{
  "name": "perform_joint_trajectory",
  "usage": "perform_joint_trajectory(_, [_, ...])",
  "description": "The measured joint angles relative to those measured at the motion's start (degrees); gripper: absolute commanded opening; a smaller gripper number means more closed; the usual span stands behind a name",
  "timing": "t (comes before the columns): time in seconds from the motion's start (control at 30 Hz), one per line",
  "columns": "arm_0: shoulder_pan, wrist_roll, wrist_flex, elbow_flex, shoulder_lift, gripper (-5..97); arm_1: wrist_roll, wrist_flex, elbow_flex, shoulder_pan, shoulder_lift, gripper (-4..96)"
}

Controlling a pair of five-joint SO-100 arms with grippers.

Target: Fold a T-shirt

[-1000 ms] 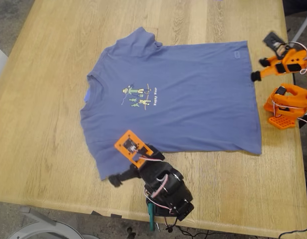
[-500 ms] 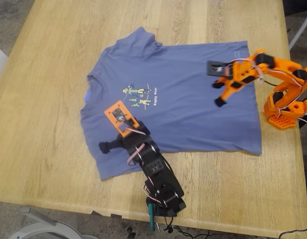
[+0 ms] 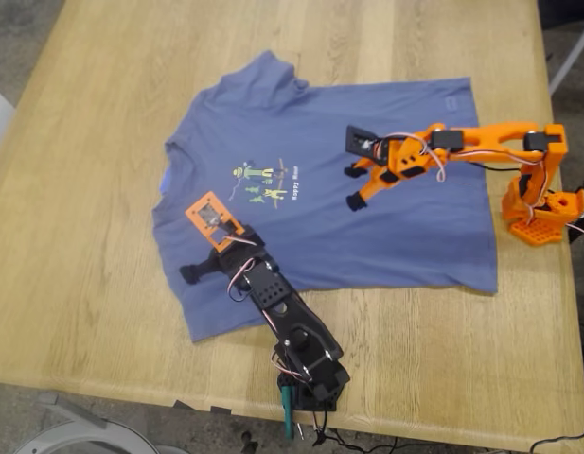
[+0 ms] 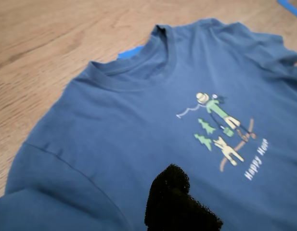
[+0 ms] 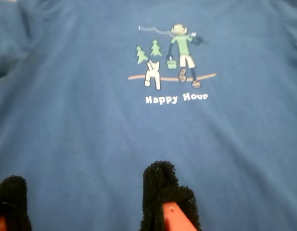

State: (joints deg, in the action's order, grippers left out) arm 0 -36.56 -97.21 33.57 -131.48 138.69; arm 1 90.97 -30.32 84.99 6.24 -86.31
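Barely started on the T-shirt: spread flat and print-up across the middle of the table, collar toward the exterior view's left, hem toward its right, both sleeves out, no layer doubled over anywhere.

Poised over the sleeve nearest the exterior view's lower edge with my first end effector, on the black arm. Cannot tell whether parted or closed there (only one dark fingertip in its wrist view), and no cloth visibly lifted.

Reaching in from the exterior view's right with my second end effector, on the orange arm. Spread apart, grasping nothing, with bare blue fabric between the two padded tips just short of the print.

By this reckoning, all of the folding left to do: sleeves or sides to bring in, then hem toward collar. Probably at the approach to a first pinch, nothing more.
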Motion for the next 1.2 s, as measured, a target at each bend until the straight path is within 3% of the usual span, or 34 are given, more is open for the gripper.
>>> perform_joint_trajectory(0.37, [-0.53, 0.18, -22.76, -0.35, -21.97, 65, -0.35, 3.69, -13.10, 0.79, 13.89, 35.2])
perform_joint_trajectory(0.53, [-0.53, 0.26, -27.95, 6.86, -34.98, 65, -0.44, 0.70, -23.20, 1.05, 20.39, 34.7])
perform_joint_trajectory(0.9, [-4.22, 0.26, -30.15, 30.59, -61.70, 64, -1.93, -1.85, -30.15, 2.37, 25.05, 33.6])
perform_joint_trajectory(1.2, [-5.45, -4.57, -25.84, 52.38, -80.33, 61, -2.02, -5.98, -31.55, 1.93, 25.05, 33.5])
